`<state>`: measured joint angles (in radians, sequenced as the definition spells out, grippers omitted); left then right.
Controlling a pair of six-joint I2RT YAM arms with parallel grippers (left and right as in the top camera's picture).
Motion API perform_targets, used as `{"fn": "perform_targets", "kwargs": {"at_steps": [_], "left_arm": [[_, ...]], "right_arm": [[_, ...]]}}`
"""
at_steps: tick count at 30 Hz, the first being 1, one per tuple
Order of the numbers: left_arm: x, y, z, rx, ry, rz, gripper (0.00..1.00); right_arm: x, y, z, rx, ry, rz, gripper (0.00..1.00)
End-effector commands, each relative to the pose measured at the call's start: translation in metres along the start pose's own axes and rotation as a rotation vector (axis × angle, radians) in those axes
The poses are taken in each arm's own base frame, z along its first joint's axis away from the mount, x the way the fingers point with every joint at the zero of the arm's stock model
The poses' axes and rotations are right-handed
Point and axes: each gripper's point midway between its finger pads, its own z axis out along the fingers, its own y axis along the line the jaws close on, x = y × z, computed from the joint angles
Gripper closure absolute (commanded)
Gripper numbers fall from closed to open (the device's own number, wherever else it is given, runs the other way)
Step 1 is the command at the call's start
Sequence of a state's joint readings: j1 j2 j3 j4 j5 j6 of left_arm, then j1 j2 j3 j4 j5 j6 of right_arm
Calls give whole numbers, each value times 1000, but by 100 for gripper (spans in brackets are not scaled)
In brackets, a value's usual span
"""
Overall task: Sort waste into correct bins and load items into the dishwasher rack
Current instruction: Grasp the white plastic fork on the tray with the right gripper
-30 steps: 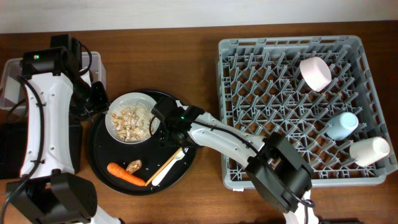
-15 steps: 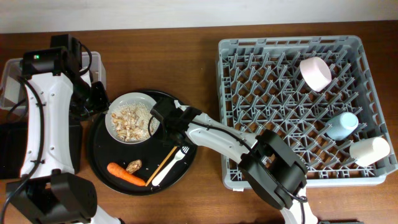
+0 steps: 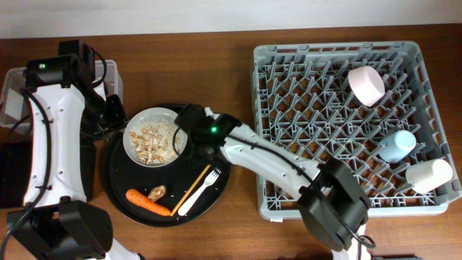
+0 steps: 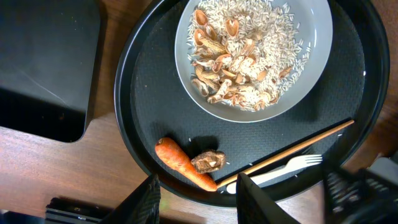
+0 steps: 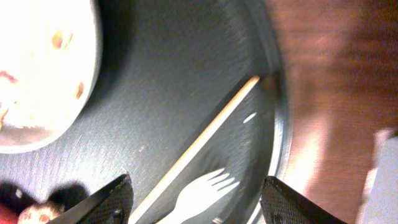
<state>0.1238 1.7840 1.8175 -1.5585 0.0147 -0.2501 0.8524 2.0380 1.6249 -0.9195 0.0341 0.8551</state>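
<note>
On the round black tray [image 3: 119, 184] stands a white bowl [image 3: 151, 136] of rice and beige food scraps [image 4: 233, 62]. In front of it lie an orange carrot [image 3: 146, 203], a small brown lump [image 3: 156, 192], a white plastic fork [image 3: 196, 191] and a wooden chopstick [image 4: 292, 152]. My right gripper [image 3: 189, 137] hovers open by the bowl's right rim. In the right wrist view the fork [image 5: 199, 193] lies below and between its spread fingers. My left gripper [image 4: 198, 202] is open and empty at the tray's left edge, beside the bowl. The grey dishwasher rack [image 3: 289, 108] fills the right side.
The rack holds a white cup [image 3: 366, 85], a light blue cup [image 3: 397, 146] and a cream cup [image 3: 429, 175]. A clear tub [image 3: 11, 94] stands at the far left, with a shallow black rectangular tray [image 4: 43, 62] in front of it.
My right gripper has risen a little by the bowl's right rim. The left arm has not moved.
</note>
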Motion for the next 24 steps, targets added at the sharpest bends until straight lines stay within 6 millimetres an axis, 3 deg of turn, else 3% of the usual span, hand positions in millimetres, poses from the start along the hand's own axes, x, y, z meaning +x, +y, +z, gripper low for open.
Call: {"fn": "perform_targets", "kwargs": {"at_steps": [1,5,14,24], "left_arm": [[1,0,-9,11,-28,16,61],[1,0,-9,11,-28,16,61],[1,0,-9,11,-28,16,61],[1,0,-9,11,-28,16,61]], "right_arm": [[35,18,9,-3,57,-15,31],[64,15,37,77,122,31,32],[78,2,56,103,148,73,33],[75,6,57,86,137,74,58]]}}
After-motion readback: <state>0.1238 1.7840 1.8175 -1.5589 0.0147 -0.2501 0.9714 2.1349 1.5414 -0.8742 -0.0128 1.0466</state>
